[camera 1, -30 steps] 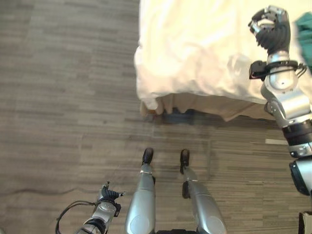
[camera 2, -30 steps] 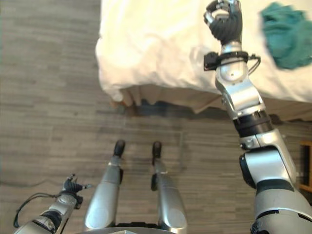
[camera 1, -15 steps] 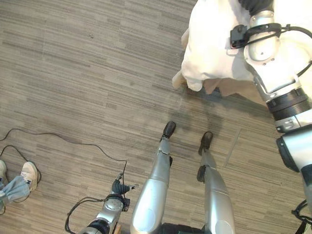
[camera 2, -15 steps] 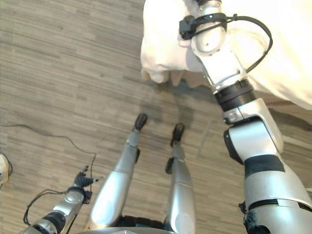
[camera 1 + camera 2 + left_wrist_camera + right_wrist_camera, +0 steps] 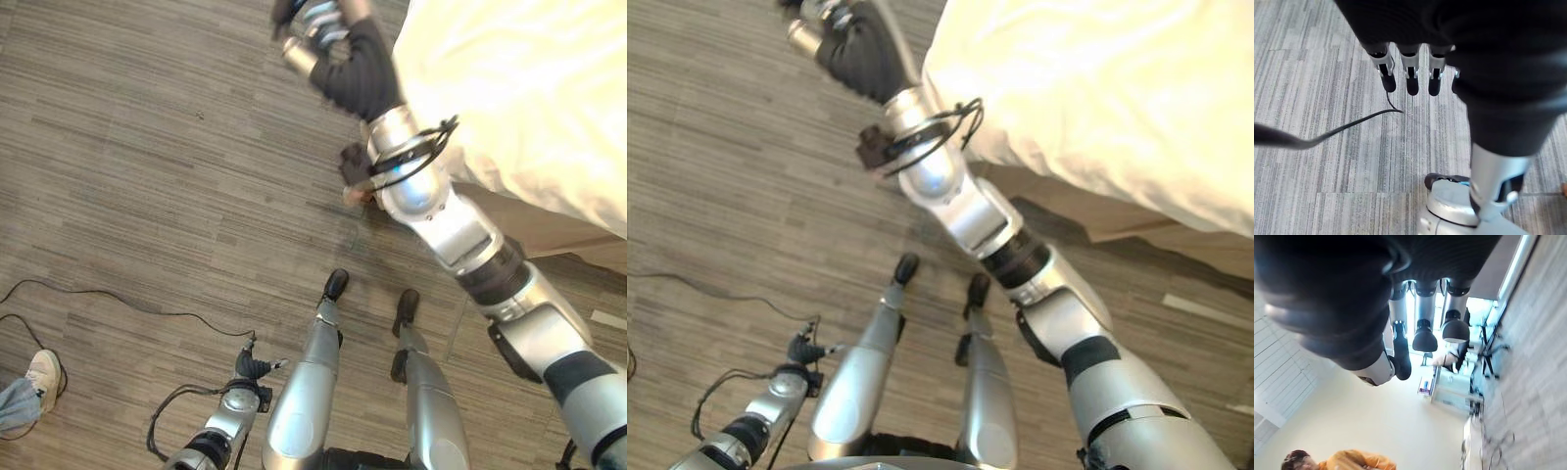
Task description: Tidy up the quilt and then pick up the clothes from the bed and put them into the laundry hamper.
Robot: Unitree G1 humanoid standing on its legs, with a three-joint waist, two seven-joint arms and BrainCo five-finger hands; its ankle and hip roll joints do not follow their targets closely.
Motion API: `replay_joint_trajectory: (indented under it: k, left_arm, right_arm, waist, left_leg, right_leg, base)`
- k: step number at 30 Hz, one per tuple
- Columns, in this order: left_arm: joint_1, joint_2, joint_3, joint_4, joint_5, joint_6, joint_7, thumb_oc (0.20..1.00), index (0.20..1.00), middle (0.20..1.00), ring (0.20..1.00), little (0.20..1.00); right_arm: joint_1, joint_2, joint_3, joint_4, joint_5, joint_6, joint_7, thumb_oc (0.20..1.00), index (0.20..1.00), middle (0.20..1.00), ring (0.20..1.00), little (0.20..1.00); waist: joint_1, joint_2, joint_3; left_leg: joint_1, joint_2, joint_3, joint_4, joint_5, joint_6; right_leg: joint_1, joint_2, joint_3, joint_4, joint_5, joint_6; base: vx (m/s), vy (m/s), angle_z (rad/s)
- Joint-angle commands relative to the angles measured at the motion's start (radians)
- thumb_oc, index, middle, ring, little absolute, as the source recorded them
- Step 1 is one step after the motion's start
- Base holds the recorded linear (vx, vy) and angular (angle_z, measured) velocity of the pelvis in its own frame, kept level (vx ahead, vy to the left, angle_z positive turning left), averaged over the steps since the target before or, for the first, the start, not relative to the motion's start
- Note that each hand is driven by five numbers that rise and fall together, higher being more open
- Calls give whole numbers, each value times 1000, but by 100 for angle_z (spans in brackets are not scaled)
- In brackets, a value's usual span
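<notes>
White quilt (image 5: 519, 98) lies just beside the raised right hand (image 5: 338, 54), fingers curled on nothing.

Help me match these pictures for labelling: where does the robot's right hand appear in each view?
Left eye view: right hand at top centre, above the floor, beside the quilt.
Right eye view: top left, left of the quilt.
Right wrist view: its fingers close before the camera.
Shared landmark: the quilt's edge.
</notes>
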State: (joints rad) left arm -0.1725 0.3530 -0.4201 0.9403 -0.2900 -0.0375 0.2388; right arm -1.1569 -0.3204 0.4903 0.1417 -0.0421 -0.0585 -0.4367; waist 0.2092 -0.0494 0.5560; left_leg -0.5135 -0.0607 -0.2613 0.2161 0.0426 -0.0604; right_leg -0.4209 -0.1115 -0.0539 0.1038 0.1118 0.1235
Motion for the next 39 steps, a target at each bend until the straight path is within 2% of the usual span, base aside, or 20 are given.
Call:
replay_joint_trajectory:
  k: [1, 3, 4, 6, 7, 8, 13, 17, 20, 21, 25, 29, 31, 32, 35, 36, 37, 38, 39]
  left_arm:
    - [89, 44, 25, 26, 59, 52, -27, 1000, 1000, 1000, 1000, 1000]
    - [94, 55, 34, 24, 65, 59, -40, 1000, 1000, 1000, 1000, 1000]
    - [102, 60, 42, 24, 66, 64, -46, 1000, 1000, 1000, 1000, 1000]
    - [125, 60, 40, 16, 48, 56, -40, 1000, 1000, 1000, 1000, 1000]
    - [126, 60, 41, 14, 45, 54, -39, 1000, 1000, 1000, 1000, 1000]
    - [138, 56, 36, 8, 35, 42, -30, 1000, 1000, 1000, 1000, 1000]
    - [196, 46, -11, -42, -30, -6, -17, 1000, 1000, 1000, 1000, 1000]
    - [212, 26, -23, -54, -81, -39, -12, 1000, 1000, 1000, 1000, 1000]
    - [230, 11, -25, -69, -98, -56, -17, 1000, 1000, 1000, 1000, 1000]
    - [243, 5, -21, -70, -109, -70, -23, 1000, 1000, 1000, 1000, 1000]
    - [258, -13, 5, -61, -117, -80, -27, 1000, 1000, 1000, 1000, 1000]
    - [254, -18, 54, -28, -110, -58, -30, 1000, 1000, 1000, 1000, 1000]
    - [247, -16, 72, -22, -106, -42, -33, 1000, 1000, 1000, 1000, 1000]
    - [231, -15, 93, -10, -102, -17, -35, 1000, 1000, 1000, 1000, 1000]
    - [217, -27, 124, 31, -92, 16, -28, 1000, 1000, 1000, 1000, 1000]
    - [213, -35, 131, 42, -95, 31, -15, 1000, 1000, 1000, 1000, 1000]
    - [209, -41, 135, 52, -105, 42, -4, 1000, 1000, 1000, 1000, 1000]
    - [201, -59, 141, 83, -115, 53, 15, 1000, 1000, 1000, 1000, 1000]
    - [196, -72, 143, 98, -122, 65, 27, 1000, 1000, 1000, 1000, 1000]
  right_arm:
    - [-33, -112, -90, 53, -10, 14, -98, 200, 200, 200, 200, 200]
    - [-55, -178, -102, 117, 38, 18, -102, 200, 200, 200, 200, 200]
    - [-73, -242, -108, 181, 87, 40, -105, 200, 200, 200, 200, 200]
    - [-82, -312, -101, 252, 145, 62, -103, 200, 200, 200, 200, 200]
    - [-84, -320, -101, 259, 149, 64, -103, 200, 200, 200, 200, 200]
    - [-85, -347, -98, 293, 173, 95, -109, 200, 200, 200, 200, 200]
    - [-51, -438, -95, 454, 272, 56, -130, 200, 200, 200, 200, 200]
    - [11, -462, -123, 515, 303, 38, -118, 200, 200, 200, 200, 200]
    - [122, -485, -194, 544, 359, 17, -117, 200, 200, 200, 200, 200]
    - [211, -494, -252, 551, 386, -16, -113, 200, 200, 200, 200, 200]
    - [438, -483, -387, 553, 428, -82, -123, 200, 200, 200, 200, 200]
    - [774, -428, -557, 559, 477, -170, -109, 200, 200, 200, 200, 200]
    - [828, -405, -577, 551, 485, -167, -98, 200, 200, 200, 200, 200]
    - [887, -374, -585, 548, 471, -152, -62, 200, 200, 200, 200, 200]
    - [1004, -313, -555, 510, 406, -133, -16, 200, 200, 200, 200, 200]
    - [1049, -279, -536, 493, 432, -122, 5, 263, 263, 263, 263, 263]
    - [1075, -248, -519, 497, 425, -105, 26, 576, 576, 576, 576, 576]
    - [1107, -181, -474, 529, 397, -78, 54, 1000, 1000, 1000, 1000, 1000]
    - [1117, -148, -440, 557, 372, -38, 84, 1000, 1000, 1000, 1000, 1000]
  waist:
    - [17, 2, -36]
    - [13, 7, -36]
    - [5, 13, -36]
    - [-3, 28, -36]
    - [-5, 30, -36]
    - [-12, 40, -36]
    - [-42, 88, -36]
    - [-63, 115, -36]
    - [-87, 133, -36]
    - [-104, 138, -36]
    - [-138, 130, -36]
    - [-191, 93, -36]
    - [-203, 81, -36]
    - [-218, 67, -36]
    - [-238, 45, -95]
    - [-245, 37, -119]
    - [-249, 28, -137]
    - [-254, 19, -179]
    - [-255, 15, -203]
  left_leg:
    - [-4, 31, 30, 3, -17, 49]
    - [-7, 33, 28, 5, -14, 46]
    - [-23, 33, 24, 8, -6, 42]
    - [-48, 36, 20, 7, -3, 37]
    - [-55, 35, 18, 5, 3, 37]
    - [-82, 35, 17, 0, 11, 35]
    - [-161, 49, 34, -13, 28, 23]
    - [-194, 54, 51, -11, 30, 18]
    - [-200, 57, 68, -7, 24, 16]
    - [-191, 59, 77, -11, 19, 16]
    - [-144, 68, 92, -36, 14, 19]
    - [-18, 84, 110, -82, 3, 25]
    - [14, 87, 113, -90, 2, 24]
    - [64, 90, 117, -94, -5, 23]
    - [126, 94, 118, -107, -17, 24]
    - [151, 99, 120, -116, -20, 21]
    - [175, 102, 124, -119, -24, 19]
    - [208, 104, 125, -134, -23, 18]
    - [235, 103, 127, -146, -23, 20]
  right_leg:
    - [19, -54, 40, 50, -25, 23]
    - [12, -50, 42, 57, -26, 22]
    - [-11, -48, 42, 70, -24, 20]
    - [-53, -40, 43, 91, -32, 13]
    - [-62, -40, 42, 92, -29, 13]
    - [-99, -36, 42, 105, -31, 7]
    - [-217, -20, 43, 152, -54, -18]
    - [-270, -13, 51, 177, -65, -30]
    - [-294, -11, 58, 190, -73, -41]
    - [-294, -9, 64, 190, -75, -45]
    - [-258, -5, 76, 172, -75, -47]
    - [-145, 1, 97, 133, -67, -36]
    - [-112, 3, 103, 122, -62, -31]
    - [-62, 7, 113, 110, -61, -26]
    - [2, 16, 138, 80, -59, -18]
    - [33, 15, 141, 64, -61, -16]
    - [59, 15, 143, 53, -61, -15]
    - [99, 16, 144, 29, -60, -13]
    - [129, 17, 145, 12, -60, -12]
  base:
    - [64, -136, 0]
    - [29, -100, -3]
    - [19, -98, -5]
    - [10, -95, -7]
    - [-1, -115, -8]
    - [-19, -84, -10]
    - [-35, -35, -13]
    - [-25, 42, -12]
    - [-14, 111, -5]
    - [-8, 120, -4]
    - [-18, 108, -6]
    - [-41, 64, -5]
    - [-49, 49, -7]
    - [-26, 85, -16]
    - [26, 63, -25]
    - [28, 42, -36]
    - [52, 43, -32]
    - [60, 48, -30]
    - [47, 52, -23]
